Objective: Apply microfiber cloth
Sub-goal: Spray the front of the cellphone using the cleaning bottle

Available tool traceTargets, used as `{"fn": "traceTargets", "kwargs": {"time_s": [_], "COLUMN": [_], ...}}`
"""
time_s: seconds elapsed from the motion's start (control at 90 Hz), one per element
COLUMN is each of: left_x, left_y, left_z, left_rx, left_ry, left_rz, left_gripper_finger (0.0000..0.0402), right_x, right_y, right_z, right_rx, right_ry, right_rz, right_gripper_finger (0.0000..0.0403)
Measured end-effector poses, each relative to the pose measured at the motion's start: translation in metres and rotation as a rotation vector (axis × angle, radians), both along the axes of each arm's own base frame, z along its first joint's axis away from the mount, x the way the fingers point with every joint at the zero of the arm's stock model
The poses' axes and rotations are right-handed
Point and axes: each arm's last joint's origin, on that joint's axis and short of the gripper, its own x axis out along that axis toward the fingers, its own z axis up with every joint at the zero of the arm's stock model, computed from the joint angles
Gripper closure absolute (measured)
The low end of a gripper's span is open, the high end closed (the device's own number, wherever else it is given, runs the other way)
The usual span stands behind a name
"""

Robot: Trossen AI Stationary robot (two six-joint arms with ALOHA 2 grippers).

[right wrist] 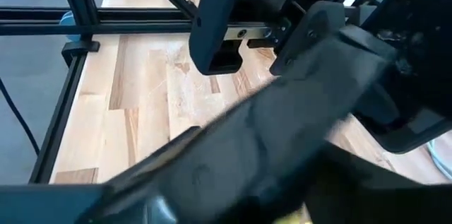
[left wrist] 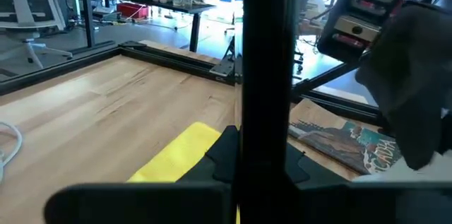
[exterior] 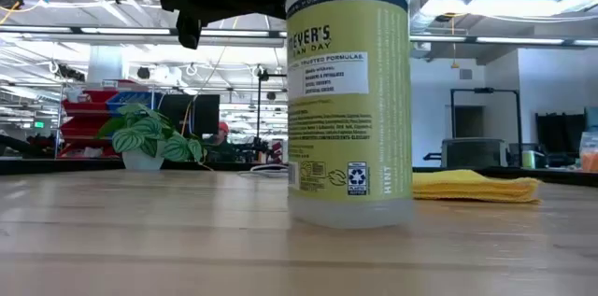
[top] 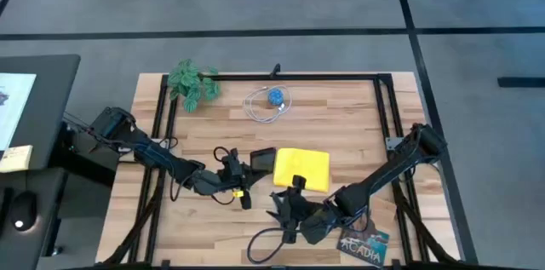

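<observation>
Yellow microfiber cloth (top: 302, 169) lies mid-table in our high view, just beside the left gripper (top: 241, 170) and just beyond the right gripper (top: 288, 204); we cannot tell either claw's spread. A booklet (top: 364, 246) reads "ACADIA". In our low view, a Meyer's Clean Day bottle (exterior: 348, 91) stands before the cloth.

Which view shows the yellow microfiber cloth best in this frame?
The high view: the microfiber cloth lies mostly visible, beside the smartphone. The low view shows only its edge behind the bottle; the left wrist view shows a strip; the right wrist view shows almost nothing.
</observation>
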Motion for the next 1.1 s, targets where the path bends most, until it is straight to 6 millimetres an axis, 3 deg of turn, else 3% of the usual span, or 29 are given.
{"fn": "traceTargets", "kwargs": {"time_s": [0.122, 0.267, 0.411, 0.578, 0.656, 0.811, 0.856, 1.1], "left_x": [0.000, 0.000, 0.000, 0.000, 0.000, 0.001, 0.001, 0.002], "left_y": [0.000, 0.000, 0.000, 0.000, 0.000, 0.000, 0.001, 0.002], "left_z": [0.000, 0.000, 0.000, 0.000, 0.000, -0.002, -0.002, -0.002], "left_rx": [0.001, 0.015, 0.015, 0.016, 0.017, 0.017, 0.012, 0.010], "left_ry": [0.000, 0.005, 0.005, 0.006, 0.008, 0.021, 0.024, 0.029], "left_rz": [0.000, -0.002, -0.001, -0.001, -0.001, -0.033, -0.042, -0.045], "left_gripper_finger": [0.0390, 0.0390, 0.0390, 0.0390, 0.0390, 0.0390, 0.0390, 0.0390], "right_x": [-0.003, -0.007, -0.010, -0.015, -0.023, -0.058, -0.072, -0.141], "right_y": [0.002, 0.005, 0.006, 0.006, 0.005, -0.009, -0.017, -0.064], "right_z": [-0.002, -0.003, -0.005, -0.006, -0.002, 0.018, 0.025, 0.055], "right_rx": [-0.002, 0.029, 0.069, 0.106, 0.100, 0.088, 0.055, -0.081], "right_ry": [0.005, -0.012, -0.028, -0.014, 0.011, 0.120, 0.153, 0.167], "right_rz": [-0.017, -0.078, -0.131, -0.172, -0.174, -0.233, -0.265, -0.427], "right_gripper_finger": [0.0115, 0.0115, 0.0158, 0.0265, 0.0268, 0.0277, 0.0294, 0.0294]}}
